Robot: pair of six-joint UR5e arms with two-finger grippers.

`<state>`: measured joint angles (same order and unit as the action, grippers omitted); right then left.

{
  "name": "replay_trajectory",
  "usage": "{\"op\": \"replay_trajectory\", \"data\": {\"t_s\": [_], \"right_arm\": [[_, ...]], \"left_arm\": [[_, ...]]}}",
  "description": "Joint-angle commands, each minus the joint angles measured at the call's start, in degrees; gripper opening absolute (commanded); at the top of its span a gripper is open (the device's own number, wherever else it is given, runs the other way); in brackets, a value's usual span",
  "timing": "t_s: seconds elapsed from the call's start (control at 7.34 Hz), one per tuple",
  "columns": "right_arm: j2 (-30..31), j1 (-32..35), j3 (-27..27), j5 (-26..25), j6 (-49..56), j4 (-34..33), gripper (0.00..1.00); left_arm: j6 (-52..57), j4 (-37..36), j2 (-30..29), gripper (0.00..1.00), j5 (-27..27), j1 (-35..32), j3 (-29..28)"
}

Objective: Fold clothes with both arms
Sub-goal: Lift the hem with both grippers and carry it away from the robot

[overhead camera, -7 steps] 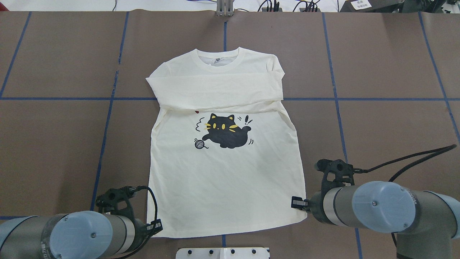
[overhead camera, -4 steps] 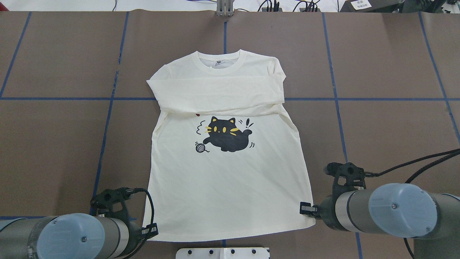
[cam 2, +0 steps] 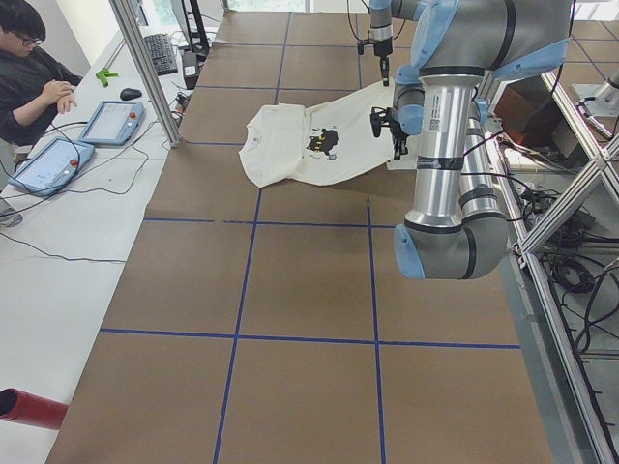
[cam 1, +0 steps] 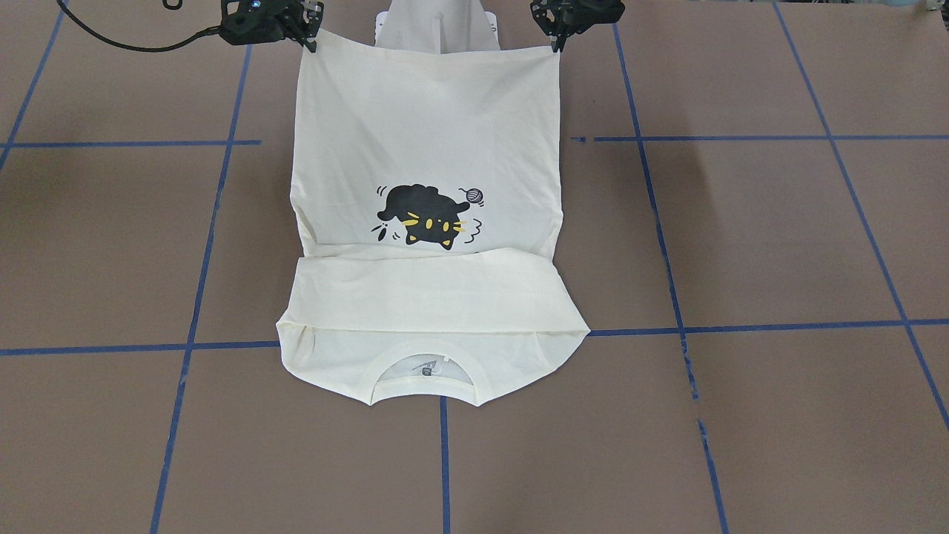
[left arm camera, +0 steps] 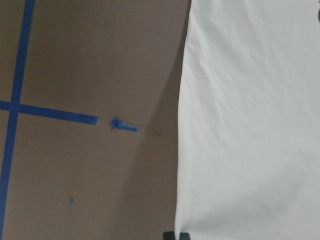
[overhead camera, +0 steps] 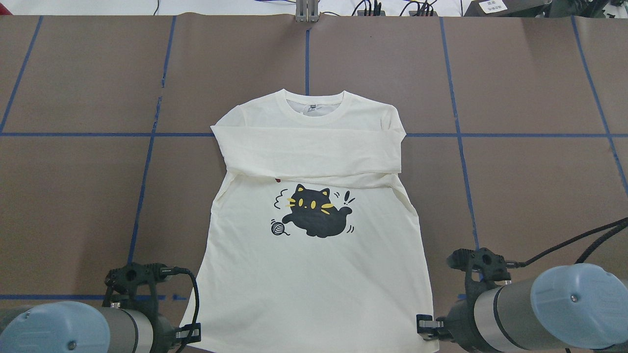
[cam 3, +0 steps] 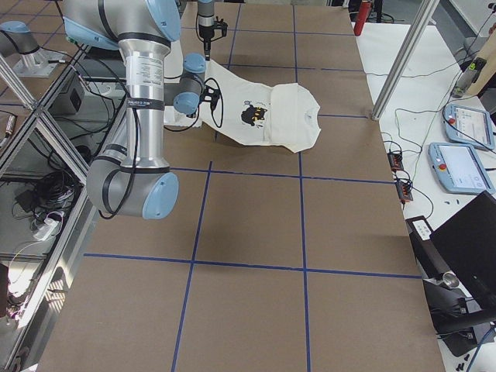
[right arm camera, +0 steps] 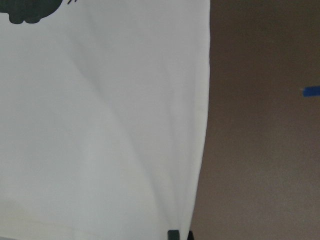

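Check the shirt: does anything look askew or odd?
Slightly: on the shirt, the folded sleeves lie a little crooked across the chest, and a red speck peeks from under them near the cat print.

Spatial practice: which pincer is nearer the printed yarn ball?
Left. The left pincer grips the shirt at the corner nearest the yarn ball; right pincer, the opposite corner.

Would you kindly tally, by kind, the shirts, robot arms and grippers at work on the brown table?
Shirts: 1, the shirt
Robot arms: 2, the left arm and the right arm
Grippers: 2, the left gripper and the right gripper, each at a hem corner
Total: 5
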<state>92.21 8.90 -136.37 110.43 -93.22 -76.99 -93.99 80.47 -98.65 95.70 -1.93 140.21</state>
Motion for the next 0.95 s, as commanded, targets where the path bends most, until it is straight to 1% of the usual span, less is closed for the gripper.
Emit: {"op": "replay_trajectory", "data": {"t_s": [0.0,0.27,0.41,0.55,0.68,0.82], "right_arm": [[-0.4,0.3,0.6,0.7,0.1,0.0,0.00],[-1.0,6.7,2.8,0.9,1.6,0.2,0.00],[-1.8,10.0,3.7,1.1,4.1,0.7,0.00],[-3.4,14.1,5.7,1.5,6.7,1.6,0.00],[-5.8,17.0,8.2,1.5,7.7,1.5,0.00],[-9.2,20.3,12.0,1.5,8.2,1.7,0.00]], "left_arm": [[0.4,-0.6,-0.7,0.00,1.2,1.1,1.5],[1.0,-0.3,-1.5,0.00,1.2,-1.5,1.2],[5.4,-0.3,-3.2,0.00,1.6,-5.7,0.3],[7.8,-0.3,-3.8,0.00,4.8,-10.9,-1.1],[12.2,-0.4,-6.7,0.00,8.2,-17.0,-3.3],[15.3,-0.4,-8.7,0.00,11.1,-22.4,-6.7]]}}
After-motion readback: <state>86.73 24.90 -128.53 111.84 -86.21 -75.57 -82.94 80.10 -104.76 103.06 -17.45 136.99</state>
